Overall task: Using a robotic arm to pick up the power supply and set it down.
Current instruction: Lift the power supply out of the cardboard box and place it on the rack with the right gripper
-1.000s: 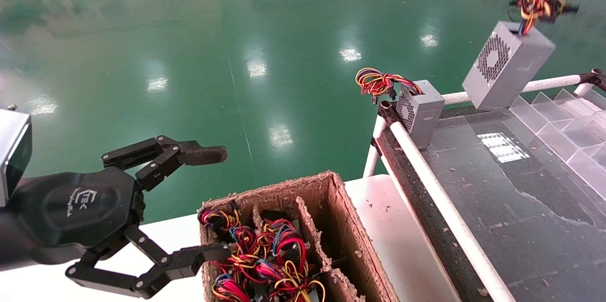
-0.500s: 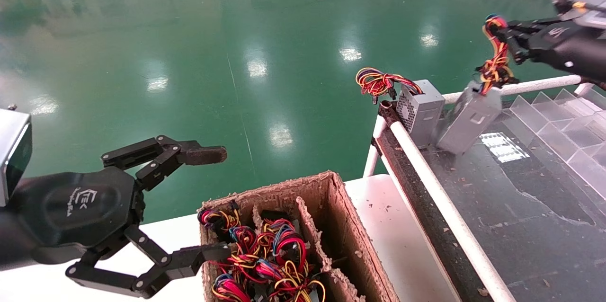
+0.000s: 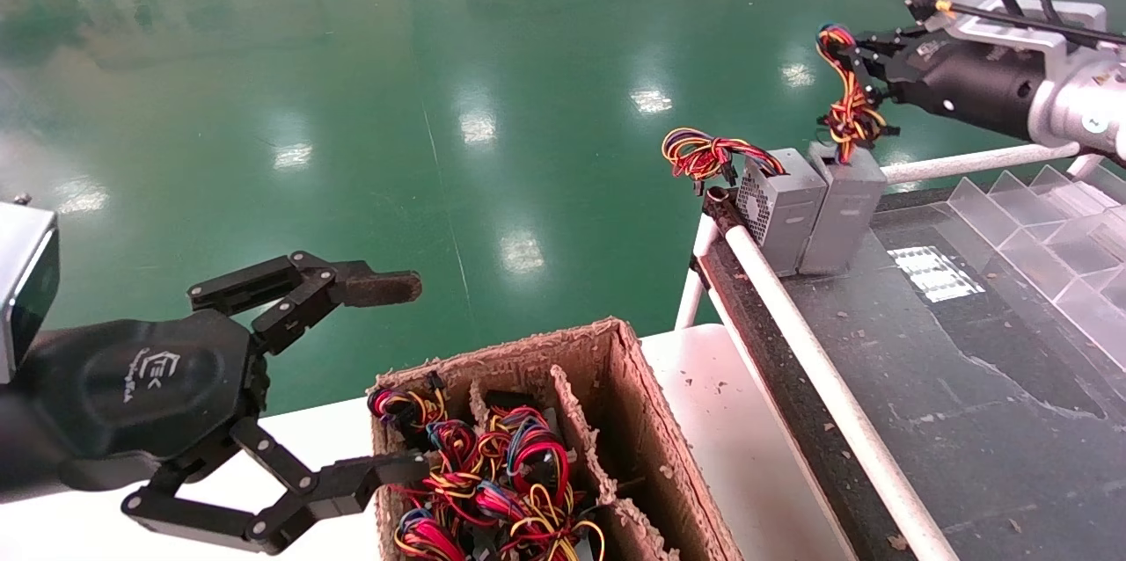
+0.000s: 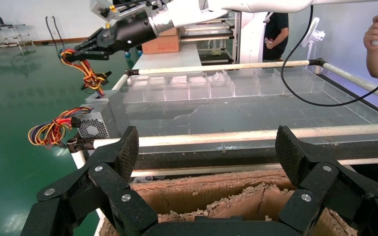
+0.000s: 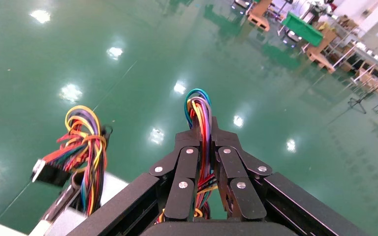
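Observation:
The power supply point(image 3: 846, 207), a small grey metal box, stands upright on the dark table corner, touching the twin grey box point(image 3: 778, 207). Its tuft of red, yellow and orange wires point(image 3: 846, 108) rises into my right gripper point(image 3: 860, 60), which is shut on the wires above the box. In the right wrist view the fingers point(image 5: 187, 167) pinch the coloured wire bundle point(image 5: 200, 110) between them. My left gripper point(image 3: 391, 378) stands open at the lower left, over the near end of a cardboard box, holding nothing.
The cardboard box point(image 3: 528, 348) with dividers holds several more wired units. The twin box's tied wire loop point(image 3: 704, 152) sticks out sideways over the floor. White rails point(image 3: 792, 315) edge the dark table; clear plastic dividers point(image 3: 1038, 209) sit at its right.
My right gripper swung in from the top right and came down leftwards with the power supply hanging by its wires; the box now stands against the twin. The left arm has not moved.

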{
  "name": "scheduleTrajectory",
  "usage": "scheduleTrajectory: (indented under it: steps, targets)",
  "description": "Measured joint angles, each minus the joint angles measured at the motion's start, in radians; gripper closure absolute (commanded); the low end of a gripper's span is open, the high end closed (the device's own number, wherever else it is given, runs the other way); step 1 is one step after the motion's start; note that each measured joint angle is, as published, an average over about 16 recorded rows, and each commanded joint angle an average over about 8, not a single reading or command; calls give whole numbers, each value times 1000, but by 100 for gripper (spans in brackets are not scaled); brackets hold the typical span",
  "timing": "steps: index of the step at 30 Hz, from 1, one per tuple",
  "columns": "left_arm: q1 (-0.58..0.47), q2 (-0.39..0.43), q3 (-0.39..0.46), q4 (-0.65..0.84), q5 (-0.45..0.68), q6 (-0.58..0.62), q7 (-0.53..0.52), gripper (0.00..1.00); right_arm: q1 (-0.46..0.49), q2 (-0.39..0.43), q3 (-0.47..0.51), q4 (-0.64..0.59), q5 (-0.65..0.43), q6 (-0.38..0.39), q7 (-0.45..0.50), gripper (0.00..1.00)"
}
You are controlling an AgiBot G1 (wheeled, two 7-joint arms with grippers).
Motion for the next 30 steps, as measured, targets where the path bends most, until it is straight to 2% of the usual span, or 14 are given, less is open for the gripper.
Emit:
scheduleTrajectory:
  steps: [7, 8, 15, 16, 30]
  targets:
    - [0, 0, 0, 0, 0, 0, 0, 0, 17, -35, -2, -25, -3, 29, -25, 100]
    - [0, 0, 0, 0, 0, 0, 0, 0, 18, -39, -2, -28, -3, 33, -28, 96]
    - [0, 0, 0, 0, 0, 0, 0, 0, 18, -57, -3, -49, -5, 60, -37, 8]
    - [0, 0, 0, 0, 0, 0, 0, 0, 18, -58, -3, -52, -5, 64, -37, 0]
    - [0, 0, 0, 0, 0, 0, 0, 0, 21, -66, 2, -78, 1, 110, -8, 0]
